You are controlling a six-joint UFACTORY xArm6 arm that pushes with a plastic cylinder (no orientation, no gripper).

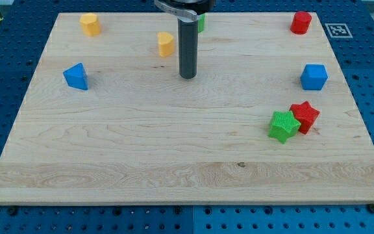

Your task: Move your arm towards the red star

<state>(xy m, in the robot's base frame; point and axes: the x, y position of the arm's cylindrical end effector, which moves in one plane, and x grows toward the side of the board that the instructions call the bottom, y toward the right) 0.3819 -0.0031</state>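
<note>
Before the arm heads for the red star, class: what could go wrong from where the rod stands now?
1. The green star touches the red star on the view's left, the side my tip would come from, so a straight path probably hits green first.
2. The red star lies near the board's right edge; overshooting may push it off.
3. The blue cube sits just above; a high approach could clip it.

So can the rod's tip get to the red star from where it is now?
Probably yes. My tip sits up and to the view's left of the red star, with bare board between. The green star touches its left side, so a low approach might nudge it.
</note>
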